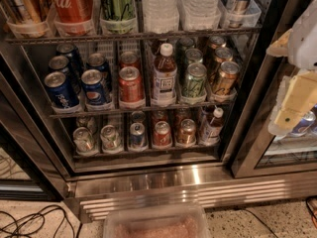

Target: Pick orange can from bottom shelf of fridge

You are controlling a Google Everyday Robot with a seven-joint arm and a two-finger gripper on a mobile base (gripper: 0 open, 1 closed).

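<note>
The end effector (pixel 280 83) hangs released and empty by the right door frame of the fridge (pixel 250 98), with the orange can (pixel 186 131) upright on the bottom shelf (pixel 148 150), below and left of it, just right of the red can (pixel 162 133).

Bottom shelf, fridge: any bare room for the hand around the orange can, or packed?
Packed sideways: orange can sits between red can and small bottle; every front lane of the bottom shelf is filled. Free: the open front above the steel sill, and a slim gap over the can tops under the middle rack. Hand is outside, at right.
</note>
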